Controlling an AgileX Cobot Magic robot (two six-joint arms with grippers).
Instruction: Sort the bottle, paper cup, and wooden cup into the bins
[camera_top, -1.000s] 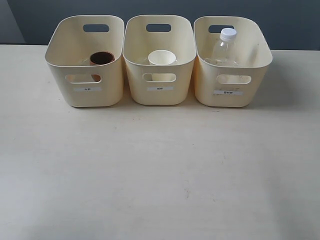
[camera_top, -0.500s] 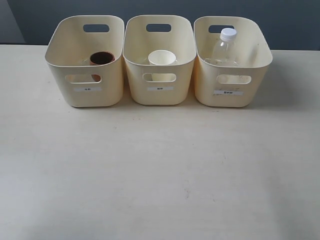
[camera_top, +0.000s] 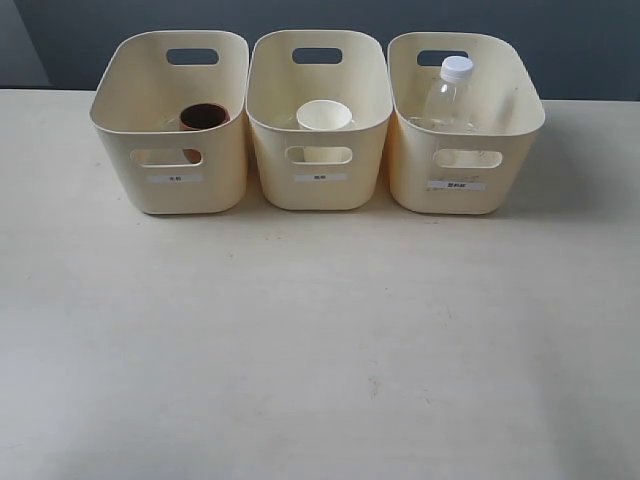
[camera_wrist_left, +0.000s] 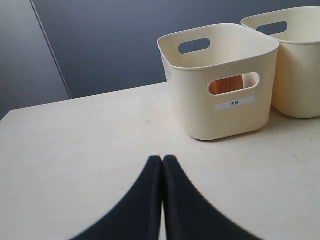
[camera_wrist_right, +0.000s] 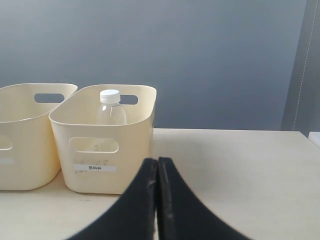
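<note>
Exterior view: three bins in row on bench (camera_top: 320, 350). Middle bin (camera_top: 320, 175) holds paper cup (camera_top: 323, 116). Bin left of it (camera_top: 175, 185) holds wooden cup (camera_top: 203, 116); bin right of it (camera_top: 465, 185) holds bottle (camera_top: 449, 95), upright, white cap on. White front labels too small to read. No fingers in sight.

Left wrist view: left gripper (camera_wrist_left: 162, 159) fingers pressed together, empty; wooden cup (camera_wrist_left: 226, 84) shows through handle cut-out of bin beyond fingertips, well apart. Label reads "木杯".

Right wrist view: right gripper (camera_wrist_right: 157, 161) fingers closed, empty; bottle (camera_wrist_right: 110, 107) in bin beyond, apart. Label illegible.
</note>
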